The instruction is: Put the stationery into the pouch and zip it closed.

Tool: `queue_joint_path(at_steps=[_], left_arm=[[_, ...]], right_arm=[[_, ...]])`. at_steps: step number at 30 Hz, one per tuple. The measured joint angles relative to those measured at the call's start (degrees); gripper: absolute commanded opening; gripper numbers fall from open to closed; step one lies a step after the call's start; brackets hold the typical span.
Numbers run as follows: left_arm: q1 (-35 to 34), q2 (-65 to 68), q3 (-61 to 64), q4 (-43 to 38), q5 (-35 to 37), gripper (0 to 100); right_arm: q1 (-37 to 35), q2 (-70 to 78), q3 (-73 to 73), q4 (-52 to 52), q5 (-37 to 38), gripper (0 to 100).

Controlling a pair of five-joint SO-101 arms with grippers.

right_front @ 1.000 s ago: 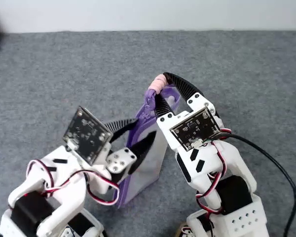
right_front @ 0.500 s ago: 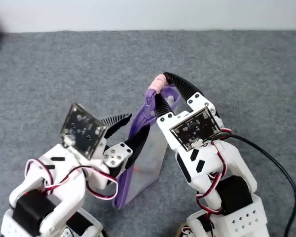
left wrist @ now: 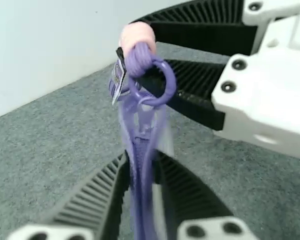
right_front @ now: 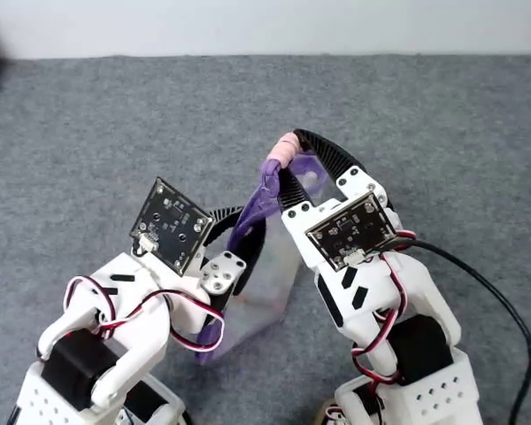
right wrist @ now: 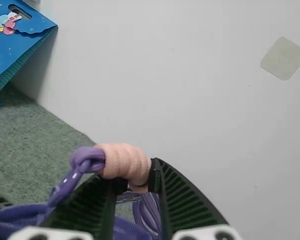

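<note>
Purple zip tape runs along the top edge of the clear-walled pouch (right_front: 270,282), which hangs in the air at the centre of the high view, between my two arms. At its upper end the tape bunches into a pink-wrapped loop (right_front: 287,145), just above centre frame.

My right gripper (right_front: 289,158) is clamped tight on that loop, both black fingers pressed against the pink wrap, and holds that end up off the grey mat (right_front: 88,133). My left gripper (right_front: 242,232) sits lower and further left on the same edge. In the left wrist view its jaws are closing in on both faces of the purple tape, with a small gap still left, so I read it as about to pinch the pouch there.

What matters next is the line between the two claws. The pouch's long axis, the zip line, climbs from the left claw at lower centre to the right claw at upper centre, stretched between them. I judge any closing pull has to follow that diagonal, and the left arm is nearer the untended lower stretch. I cannot tell how much of the zip is closed, nor what lies inside.
</note>
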Motion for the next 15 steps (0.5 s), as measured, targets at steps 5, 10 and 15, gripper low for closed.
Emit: queue_joint_path(at_steps=[5, 10, 15], left_arm=[[-0.1, 0.0, 0.0, -0.1, 0.0, 1], [0.0, 0.1, 0.0, -0.1, 0.0, 1], [0.0, 0.3, -0.1, -0.4, -0.3, 1]], right_arm=[[0.7, 0.0, 0.0, 0.0, 0.0, 0.8], [7.2, -0.1, 4.2, -0.1, 0.0, 0.8], [14.1, -0.3, 12.0, -3.6, 0.0, 0.8]])
